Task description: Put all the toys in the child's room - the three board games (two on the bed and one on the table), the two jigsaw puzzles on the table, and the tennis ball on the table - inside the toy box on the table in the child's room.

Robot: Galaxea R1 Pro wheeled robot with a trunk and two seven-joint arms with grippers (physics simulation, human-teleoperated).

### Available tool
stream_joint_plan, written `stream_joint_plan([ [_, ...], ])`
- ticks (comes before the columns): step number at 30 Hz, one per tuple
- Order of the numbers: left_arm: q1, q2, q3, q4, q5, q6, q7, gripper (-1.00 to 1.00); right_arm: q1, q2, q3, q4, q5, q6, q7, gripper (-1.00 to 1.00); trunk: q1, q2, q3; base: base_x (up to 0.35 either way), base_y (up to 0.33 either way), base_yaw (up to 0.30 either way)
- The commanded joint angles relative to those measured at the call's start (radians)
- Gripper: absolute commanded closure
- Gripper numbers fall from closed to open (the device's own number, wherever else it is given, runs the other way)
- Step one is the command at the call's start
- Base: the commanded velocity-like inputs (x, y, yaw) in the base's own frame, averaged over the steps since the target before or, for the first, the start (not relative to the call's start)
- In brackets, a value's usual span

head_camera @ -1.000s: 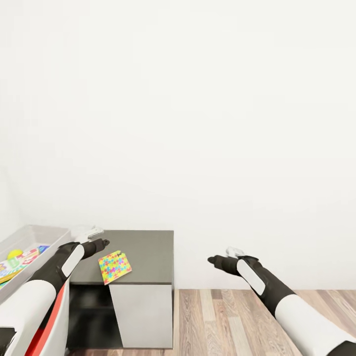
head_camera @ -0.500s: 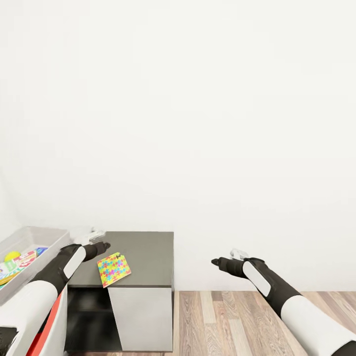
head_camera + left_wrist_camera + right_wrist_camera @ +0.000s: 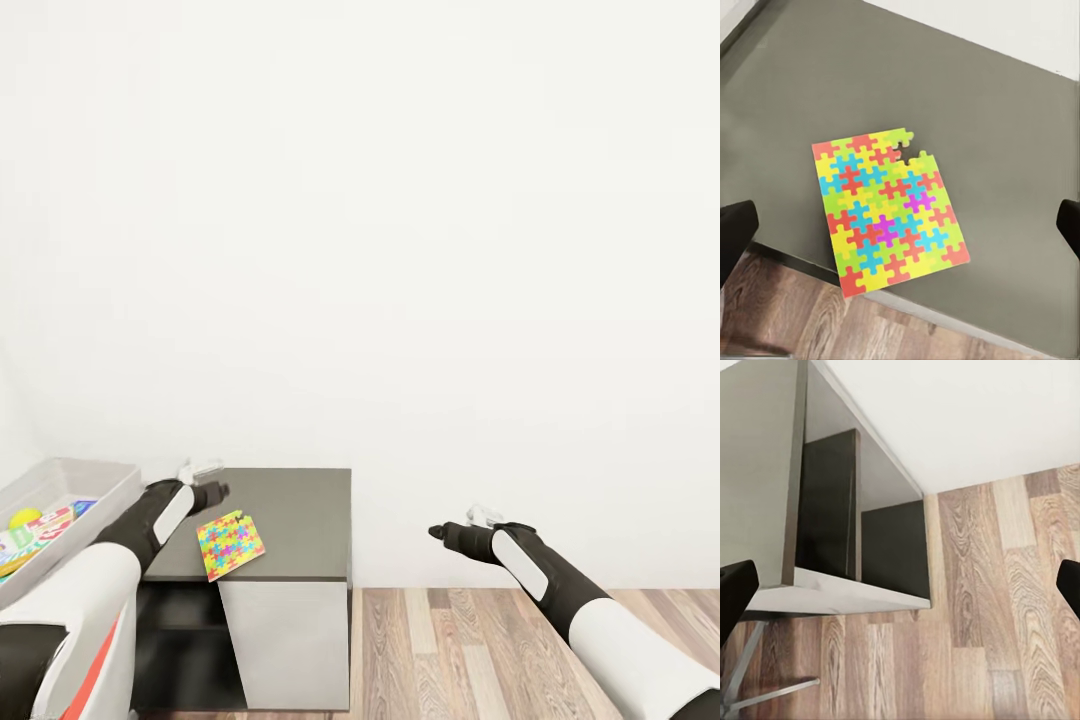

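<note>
Since a second ago, left arm is lifting and reaching slightly farther over the dark grey desk (image 3: 290, 500). Toy box (image 3: 60, 478) is sitting at far left, holding a tennis ball (image 3: 22, 519) and game boxes (image 3: 35, 535). Left gripper (image 3: 900, 225) is hanging spread wide and empty over the jigsaw puzzle (image 3: 889, 210), which is overhanging the desk's front edge. Right gripper (image 3: 900, 585) is hovering released above wood floor (image 3: 982, 615).

A child's room at home: wood-plank floor (image 3: 480, 650), dark desk (image 3: 290, 520), jigsaw puzzle (image 3: 231, 544), toy box (image 3: 60, 480).
</note>
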State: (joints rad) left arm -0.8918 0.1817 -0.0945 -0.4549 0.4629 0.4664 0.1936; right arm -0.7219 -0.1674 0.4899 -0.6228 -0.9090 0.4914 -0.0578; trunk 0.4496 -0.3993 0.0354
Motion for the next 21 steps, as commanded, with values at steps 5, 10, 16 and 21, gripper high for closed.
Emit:
stream_joint_plan([
  [5,-0.01,-0.008,-0.008,-0.001,0.005,-0.024,0.01,-1.0,-0.001,-0.001,0.008,-0.002,-0.008,0.001,-0.007,-1.0,0.0,-0.001,-0.004,0.0,0.0,0.0],
  [10,-0.013,-0.011,-0.008,-0.005,-0.018,-0.038,0.01,-1.0,-0.001,-0.001,0.01,-0.002,-0.008,0.001,-0.007,-1.0,0.0,-0.001,-0.009,0.0,0.0,0.0],
  [16,-0.022,-0.021,-0.008,-0.016,-0.053,-0.044,0.009,-1.0,-0.001,0.0,0.011,-0.002,-0.008,0.001,-0.007,-1.0,0.0,-0.001,-0.017,0.0,0.0,0.0],
  [21,-0.023,-0.028,-0.008,-0.017,-0.084,-0.046,0.006,-1.0,-0.001,0.002,0.013,-0.003,-0.007,0.001,-0.007,-1.0,0.0,-0.001,-0.025,0.0,0.0,0.0],
])
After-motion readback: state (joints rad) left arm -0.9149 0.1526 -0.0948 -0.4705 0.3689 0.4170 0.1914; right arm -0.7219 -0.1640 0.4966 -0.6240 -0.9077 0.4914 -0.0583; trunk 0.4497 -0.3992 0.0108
